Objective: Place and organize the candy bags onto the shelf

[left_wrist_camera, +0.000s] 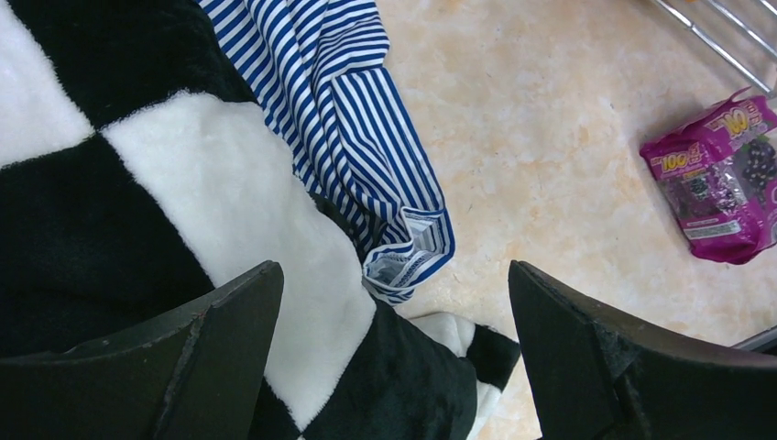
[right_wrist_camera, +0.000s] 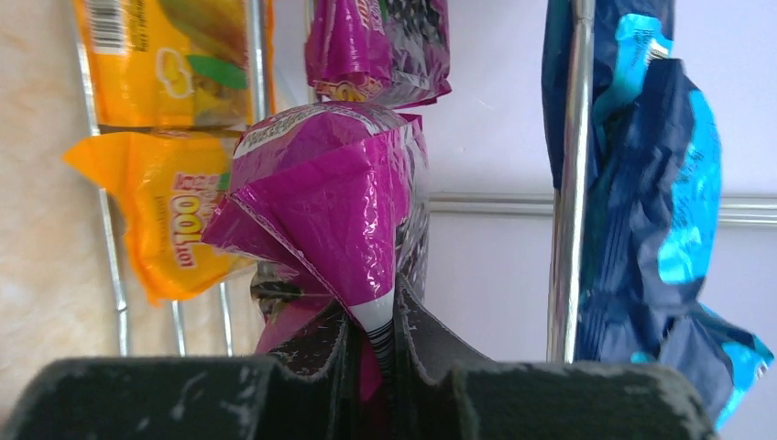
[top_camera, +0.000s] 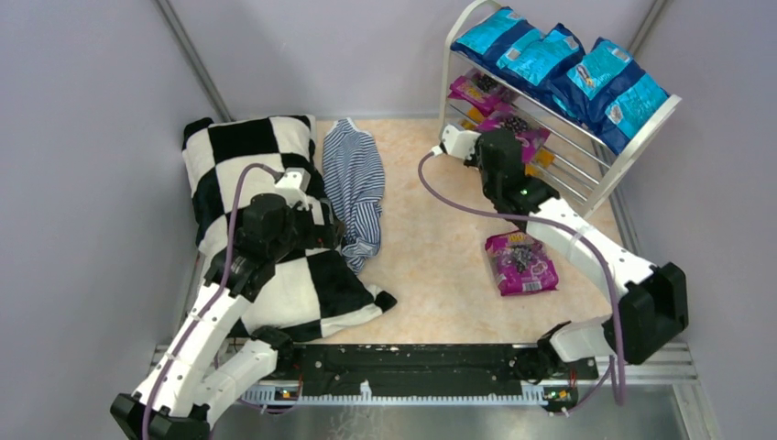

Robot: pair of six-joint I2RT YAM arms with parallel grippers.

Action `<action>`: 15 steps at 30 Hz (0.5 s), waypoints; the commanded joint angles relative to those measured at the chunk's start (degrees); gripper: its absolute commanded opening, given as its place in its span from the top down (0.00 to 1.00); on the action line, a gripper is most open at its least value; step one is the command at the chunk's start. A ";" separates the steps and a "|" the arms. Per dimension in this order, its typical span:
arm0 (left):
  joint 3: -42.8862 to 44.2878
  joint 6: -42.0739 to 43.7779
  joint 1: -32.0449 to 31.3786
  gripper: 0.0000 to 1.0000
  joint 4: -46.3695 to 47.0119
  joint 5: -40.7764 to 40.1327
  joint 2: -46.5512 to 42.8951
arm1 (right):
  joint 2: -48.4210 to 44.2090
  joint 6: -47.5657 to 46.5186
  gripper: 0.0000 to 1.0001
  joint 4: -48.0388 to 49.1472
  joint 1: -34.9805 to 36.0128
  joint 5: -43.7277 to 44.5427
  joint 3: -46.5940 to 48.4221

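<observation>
Candy bags show in three places. Nearest the arm bases, a loose purple bag [top_camera: 520, 263] lies flat on the table [top_camera: 440, 238], partly under the right arm and well apart from both claws.

To the left, the left gripper [left_wrist_camera: 394, 275] hangs with its jaws spread wide and nothing between them. It is over the checkered pillow [top_camera: 275, 275], and the striped cloth [top_camera: 355, 188] is just beyond its fingertips. From that wrist view the loose purple bag is far off to the upper right.

Farther back, the right gripper [right_wrist_camera: 380, 321] reaches to the front of the shelf [right_wrist_camera: 568, 183]. Its fingers are pinched tight on the sealed edge of a held purple bag [right_wrist_camera: 339, 202]. This bag stands straight ahead of the fingertips, crumpled and bulging, in among the rods.

Past it in the wrist view, two orange bags [right_wrist_camera: 169, 211] lie on the rods at the left. Another purple bag [right_wrist_camera: 380, 46] sits directly beyond the held one. The blue bags [top_camera: 559, 69] are farthest, overlapping in a row on the top tier.
</observation>
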 commanded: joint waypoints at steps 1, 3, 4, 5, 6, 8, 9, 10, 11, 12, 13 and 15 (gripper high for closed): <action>-0.96 3.15 -0.06 0.01 4.17 -1.60 0.83 | 4.71 -8.27 0.96 12.48 -4.36 4.31 5.79; -1.23 3.26 -0.72 0.01 4.36 -2.62 0.83 | 6.78 -11.61 0.96 16.57 -5.42 5.41 6.00; -1.44 3.21 -1.05 0.01 4.55 -2.65 0.92 | 7.75 -13.10 0.96 17.96 -5.92 5.77 6.34; -1.77 3.18 -1.35 0.01 4.75 -2.65 1.03 | 8.76 -14.14 0.96 19.19 -6.56 6.24 6.80; -2.03 3.17 -1.58 0.01 5.22 -2.72 1.32 | 10.00 -15.13 0.96 20.29 -7.15 6.53 7.24; -2.56 3.24 -2.10 0.01 5.86 -2.66 1.65 | 11.62 -15.90 0.96 22.60 -8.25 6.47 7.95; -2.70 3.38 -2.33 0.01 5.93 -4.37 1.88 | 12.38 -16.36 0.96 23.72 -8.78 6.36 8.11; -2.75 3.43 -2.41 0.01 5.87 -4.90 2.03 | 13.24 -16.87 0.96 24.68 -9.26 6.37 8.41; -2.81 3.43 -2.57 0.01 5.78 -5.20 2.24 | 14.12 -17.35 0.96 25.56 -9.73 6.37 8.82; -2.86 3.39 -2.57 0.01 5.70 -5.34 2.39 | 15.01 -17.92 0.96 26.61 -10.15 6.45 9.31; -3.03 3.21 -2.59 0.01 5.65 -5.33 2.52 | 15.98 -18.24 0.96 27.36 -10.56 6.38 9.92; -3.34 3.17 -2.80 0.02 5.54 -4.91 2.81 | 17.36 -18.25 0.96 27.59 -11.52 5.69 11.19</action>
